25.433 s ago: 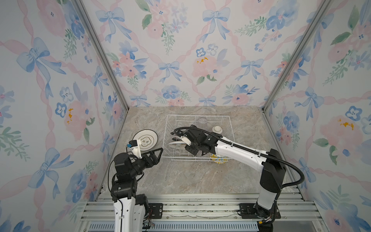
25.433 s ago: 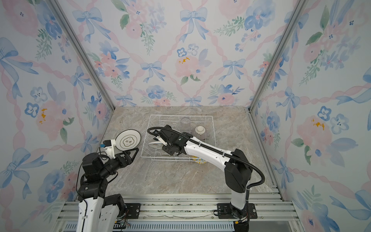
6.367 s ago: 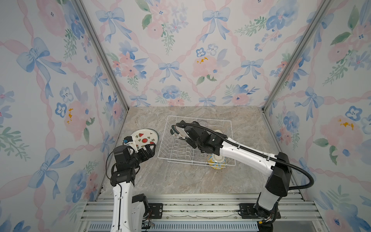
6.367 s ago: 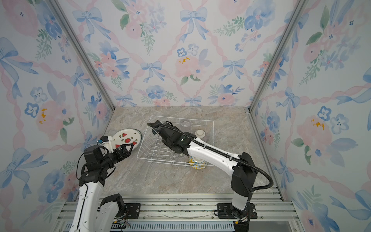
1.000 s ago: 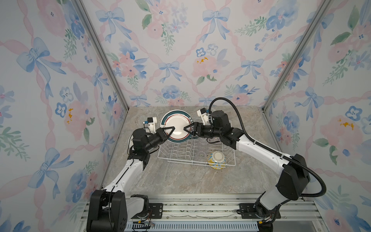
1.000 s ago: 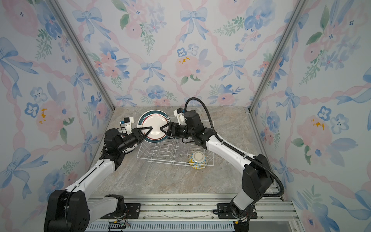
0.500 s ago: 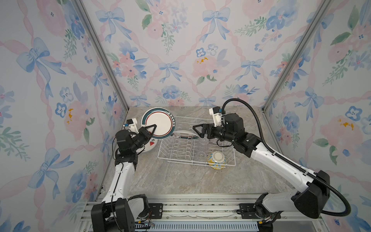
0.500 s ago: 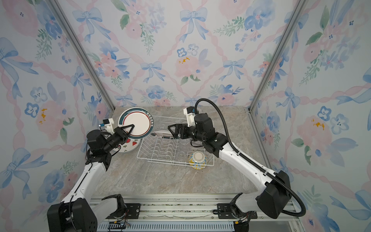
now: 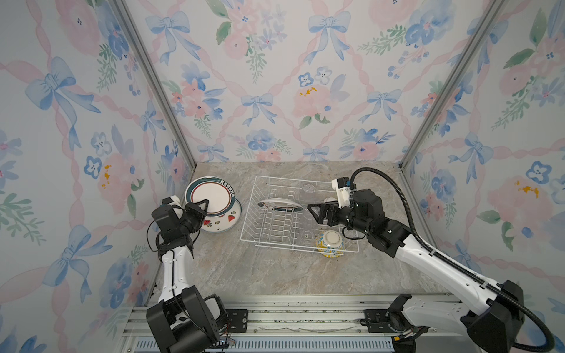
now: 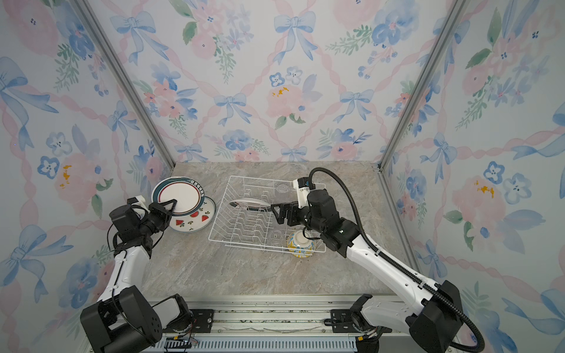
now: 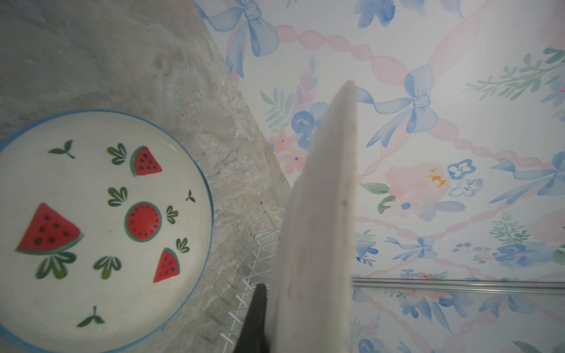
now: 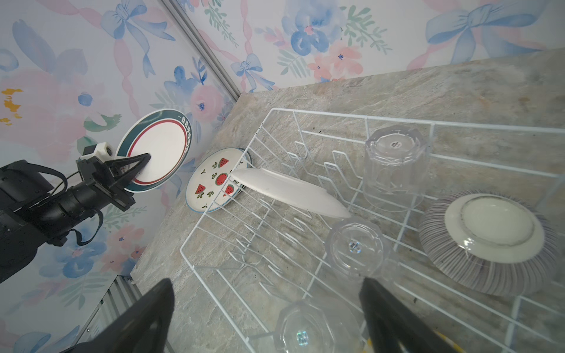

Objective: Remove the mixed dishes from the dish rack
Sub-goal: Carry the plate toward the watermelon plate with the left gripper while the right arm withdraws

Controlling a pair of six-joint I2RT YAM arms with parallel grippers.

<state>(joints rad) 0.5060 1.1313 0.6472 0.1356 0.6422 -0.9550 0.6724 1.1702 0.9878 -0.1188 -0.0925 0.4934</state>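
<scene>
Yellow bowl (image 9: 330, 241): upturned in the rack (image 9: 247, 211), below and behind the right gripper (image 9: 315, 214).

Right gripper: jaws wide apart, empty, hovering over the rack. Upturned cups (image 12: 354, 247) stand beneath it and a striped bowl (image 12: 486, 241) beside it. Ahead of its tips a dark-rimmed plate (image 9: 279, 204) leans across the dividers, edge exposed. Judged the next pick.

Left gripper (image 9: 204, 204): clamped on the rim of the teal plate (image 9: 212, 195), a plate's only thin purchase. The plate is held tilted, just above a watermelon plate (image 9: 226, 221) lying flat on the table outside the rack. Judged a stacking approach.

Unloading is part done.
</scene>
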